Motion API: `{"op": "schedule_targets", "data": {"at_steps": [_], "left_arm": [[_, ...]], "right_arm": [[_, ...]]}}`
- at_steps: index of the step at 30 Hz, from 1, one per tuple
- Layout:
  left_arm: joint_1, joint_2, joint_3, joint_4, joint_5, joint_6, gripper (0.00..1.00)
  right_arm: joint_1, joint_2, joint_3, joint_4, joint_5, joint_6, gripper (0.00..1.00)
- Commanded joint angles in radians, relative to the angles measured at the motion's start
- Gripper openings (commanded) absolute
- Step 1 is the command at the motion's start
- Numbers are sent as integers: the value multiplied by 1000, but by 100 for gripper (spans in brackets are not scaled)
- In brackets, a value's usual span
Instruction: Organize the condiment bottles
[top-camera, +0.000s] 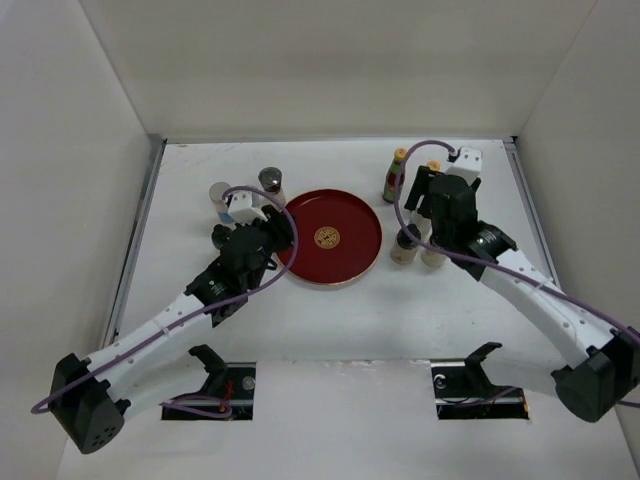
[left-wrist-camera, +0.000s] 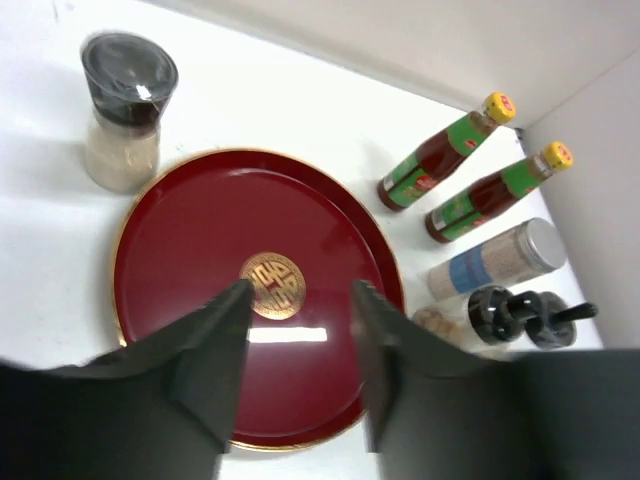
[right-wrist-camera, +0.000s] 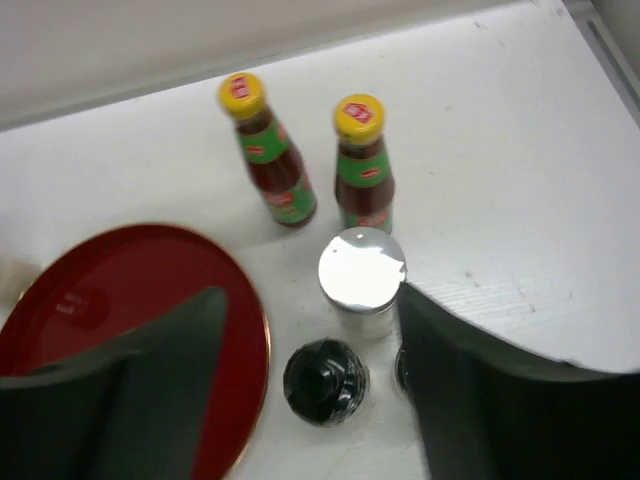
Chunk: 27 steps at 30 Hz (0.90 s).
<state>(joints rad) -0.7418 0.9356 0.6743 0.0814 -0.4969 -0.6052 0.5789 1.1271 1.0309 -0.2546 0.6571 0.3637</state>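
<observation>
My L gripper (left-wrist-camera: 300, 298) is partly open over the red tray (left-wrist-camera: 190, 230); R gripper (right-wrist-camera: 310, 300) spread wide, above a black-capped bottle (right-wrist-camera: 325, 380).

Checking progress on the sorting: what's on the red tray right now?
Nothing stands on the red tray; only its gold emblem shows. The left tool hides part of its near edge.

We counted two sauce bottles (right-wrist-camera: 268, 150) (right-wrist-camera: 362, 165), three black-topped bottles (left-wrist-camera: 497, 312) (left-wrist-camera: 545, 320), one silver-capped shaker (right-wrist-camera: 360, 272), one grinder (left-wrist-camera: 125, 110), one white jar (top-camera: 220, 196) and one tray (left-wrist-camera: 200, 230).
</observation>
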Motion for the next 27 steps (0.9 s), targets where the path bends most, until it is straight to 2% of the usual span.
{"op": "schedule_targets", "data": {"at_steps": [1,3,5,9,11,20,27], "left_arm": [[28,-24,-53,99,75,21,26],[26,-8,-62,109,86,24,22],[20,25,-62,115,86,35,24],[23,69,-73,179,86,44,48],[20,81,-90,225,86,45,54],[20,140,-96,279,103,41,62],[25,155,-111,305,101,41,64]], "right_arm": [[-75,60,75,-14,-16,-35,84],[-118,114,101,-5,-49,-45,93],[-156,169,126,-9,-91,-48,98],[-175,232,123,0,-148,-48,100],[-175,256,118,0,-165,-54,100],[-187,341,78,26,-194,-46,100],[-187,365,48,46,-146,-45,100]]}}
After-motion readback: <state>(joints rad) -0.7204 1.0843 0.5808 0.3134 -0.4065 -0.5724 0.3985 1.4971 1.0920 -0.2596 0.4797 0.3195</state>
